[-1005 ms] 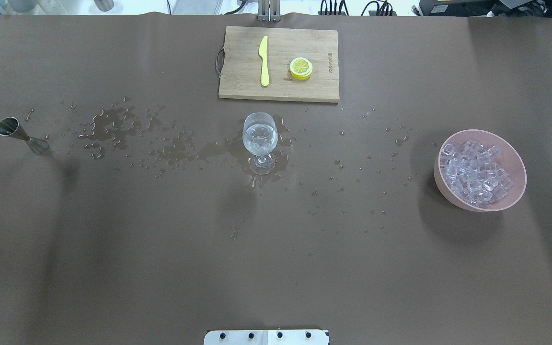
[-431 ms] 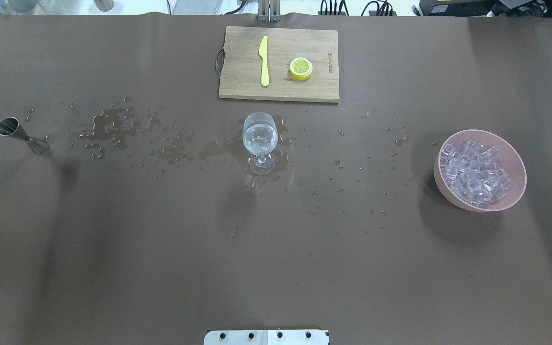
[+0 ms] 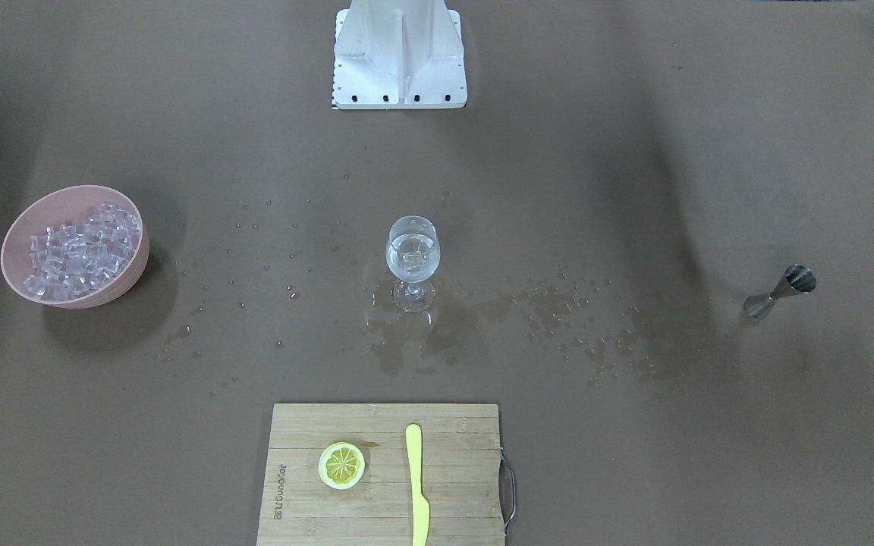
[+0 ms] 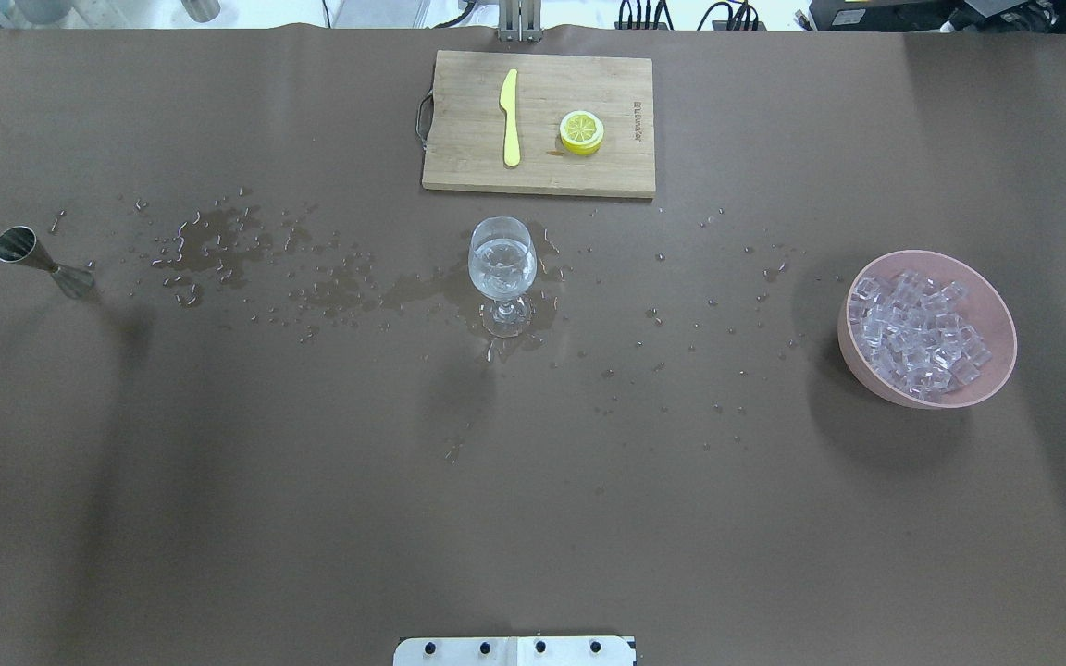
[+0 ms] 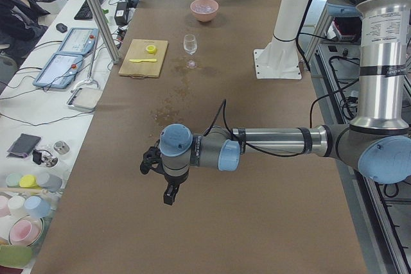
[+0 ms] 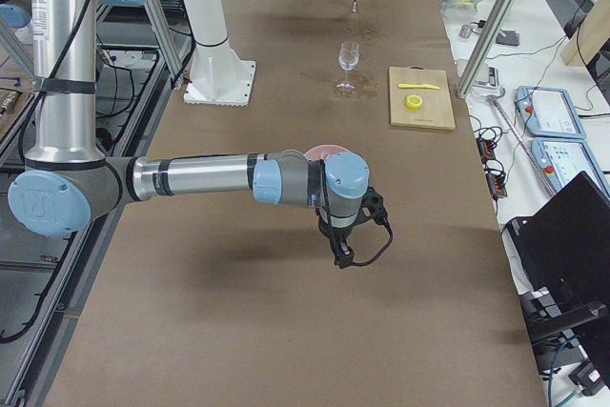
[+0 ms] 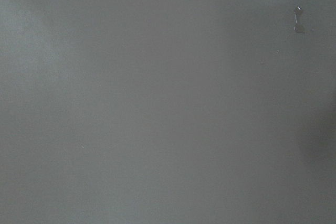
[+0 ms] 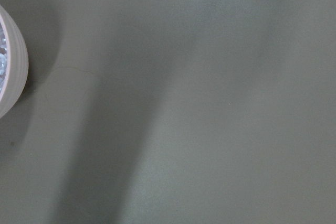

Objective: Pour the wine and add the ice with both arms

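Exterior left: only view with the left gripper [image 5: 168,194], over bare table [image 5: 257,229]; open or closed, cannot tell.
Exterior right: only view with the right gripper [image 6: 340,254], beside pink bowl [image 4: 852,351]; cannot tell either.
Wine [image 4: 501,262]: in stemmed glass [image 3: 413,265], well apart from both.
Ice [image 4: 914,331]: in bowl.
Cutting board [image 4: 468,166] lettering: unreadable.

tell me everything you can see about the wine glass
A clear stemmed wine glass that looks like real glass, with a round bowl, a thin stem and a flat foot. It stands upright near the middle of the table, just on the robot's side of the cutting board. The bowl holds clear wine. Its foot sits in a wet patch of spilled drops. Nothing else touches it.
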Controlling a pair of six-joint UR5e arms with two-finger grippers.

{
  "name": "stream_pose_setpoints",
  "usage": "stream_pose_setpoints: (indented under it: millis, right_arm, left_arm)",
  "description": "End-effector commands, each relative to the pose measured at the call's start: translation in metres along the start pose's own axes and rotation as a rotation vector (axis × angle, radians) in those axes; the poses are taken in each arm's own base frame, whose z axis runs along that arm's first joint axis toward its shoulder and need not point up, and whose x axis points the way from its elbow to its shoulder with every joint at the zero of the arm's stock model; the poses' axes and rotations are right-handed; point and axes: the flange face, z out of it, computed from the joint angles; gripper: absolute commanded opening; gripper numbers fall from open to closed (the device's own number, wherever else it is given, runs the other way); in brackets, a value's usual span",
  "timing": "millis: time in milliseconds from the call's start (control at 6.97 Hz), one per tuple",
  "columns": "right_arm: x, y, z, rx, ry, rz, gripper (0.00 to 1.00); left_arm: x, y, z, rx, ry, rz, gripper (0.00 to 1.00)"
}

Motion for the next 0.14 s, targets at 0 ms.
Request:
stream_pose_setpoints:
  millis: [0]
  right_arm:
    - [-0.0006,-0.0008,-0.0007,0.002,-0.001,0.0,1.0]
  left_arm:
    - [-0.0002,0.002,0.0017,-0.002,0.011,-0.004,0.99]
